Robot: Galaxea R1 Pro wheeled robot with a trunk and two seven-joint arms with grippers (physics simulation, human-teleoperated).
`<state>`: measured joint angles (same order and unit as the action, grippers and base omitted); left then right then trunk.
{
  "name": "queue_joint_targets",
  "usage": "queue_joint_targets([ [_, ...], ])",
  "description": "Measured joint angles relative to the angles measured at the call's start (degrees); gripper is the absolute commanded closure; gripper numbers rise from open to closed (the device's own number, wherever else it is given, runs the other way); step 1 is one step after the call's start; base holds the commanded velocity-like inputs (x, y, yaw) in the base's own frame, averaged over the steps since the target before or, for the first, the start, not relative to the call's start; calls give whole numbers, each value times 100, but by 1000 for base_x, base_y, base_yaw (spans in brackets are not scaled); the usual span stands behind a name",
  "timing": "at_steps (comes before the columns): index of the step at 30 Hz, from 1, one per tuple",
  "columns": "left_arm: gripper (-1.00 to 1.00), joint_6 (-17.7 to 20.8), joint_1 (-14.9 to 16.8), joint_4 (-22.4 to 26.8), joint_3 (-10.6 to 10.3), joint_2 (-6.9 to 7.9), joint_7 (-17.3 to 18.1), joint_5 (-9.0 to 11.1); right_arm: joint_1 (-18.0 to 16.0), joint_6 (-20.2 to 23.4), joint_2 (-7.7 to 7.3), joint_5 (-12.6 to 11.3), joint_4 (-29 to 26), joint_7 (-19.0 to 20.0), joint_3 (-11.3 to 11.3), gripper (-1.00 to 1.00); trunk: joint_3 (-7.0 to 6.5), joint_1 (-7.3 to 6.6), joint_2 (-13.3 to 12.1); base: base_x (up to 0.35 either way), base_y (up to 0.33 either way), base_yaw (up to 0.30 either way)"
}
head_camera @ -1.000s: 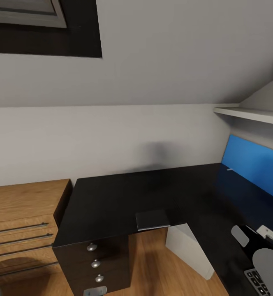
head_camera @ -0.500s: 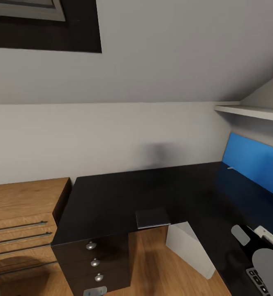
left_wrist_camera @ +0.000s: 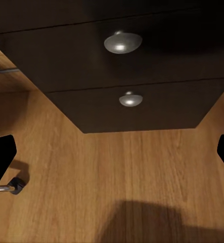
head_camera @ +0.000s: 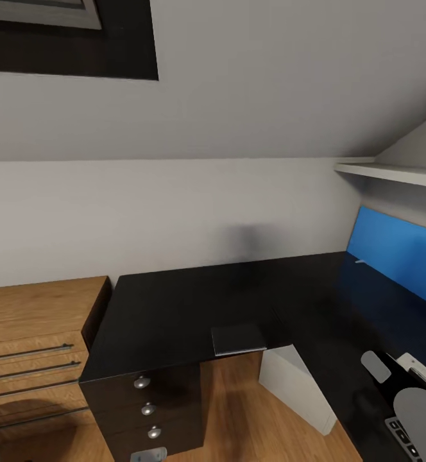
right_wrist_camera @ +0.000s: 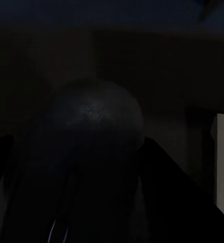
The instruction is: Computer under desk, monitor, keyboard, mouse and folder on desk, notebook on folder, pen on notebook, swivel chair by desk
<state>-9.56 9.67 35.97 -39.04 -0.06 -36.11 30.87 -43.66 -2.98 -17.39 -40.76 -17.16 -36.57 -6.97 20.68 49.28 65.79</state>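
Seemingly the step in hand is the placing of the mouse (right_wrist_camera: 96,121) on the desk (head_camera: 174,308) beside the keyboard, of which a corner of grey keys (head_camera: 400,437) shows at the near right edge of the head view. In the right wrist view a dark rounded body, taken to be the mouse, lies between the fingers of the right gripper (right_wrist_camera: 84,169); the picture is too dark to tell whether the jaws are pressed on it or merely stand around it. The next move probably calls for a clear check of that grip, then a low, gentle set-down just beside the keyboard. The left gripper (left_wrist_camera: 112,157) is spread wide and holds nothing, facing the desk's drawer fronts over the wooden floor (left_wrist_camera: 117,172). A pale grey wall (head_camera: 174,212) backs the glossy black L-shaped top; a blue back panel (head_camera: 399,256) closes the far right side under a white shelf (head_camera: 392,174). To the left, touching the desk's end, stands a light wooden drawer chest (head_camera: 33,321). The notebook (head_camera: 238,339) lies flat at the near edge of the desk, near the white computer case under the desk. Silver knobs (head_camera: 142,383) mark the drawers.
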Motion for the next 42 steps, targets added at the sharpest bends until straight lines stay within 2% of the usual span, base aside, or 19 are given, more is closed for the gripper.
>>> queue_joint_targets([
  [10,-100,2,0,-2,0,1,6,7,0,-5,-3,6,0,-3,3,100,0,0,0,0,0,0],
  [17,-100,4,0,-172,11,6,15,9,0,0,-77,8,0,1,3,100,0,0,0,0,-4,0],
  [25,-100,4,0,-211,18,10,24,7,0,1,-79,8,0,2,3,100,0,0,0,0,-113,0],
  [42,-100,2,0,-212,21,10,25,7,0,6,-72,6,9,3,3,100,0,0,0,-54,-5,0],
])
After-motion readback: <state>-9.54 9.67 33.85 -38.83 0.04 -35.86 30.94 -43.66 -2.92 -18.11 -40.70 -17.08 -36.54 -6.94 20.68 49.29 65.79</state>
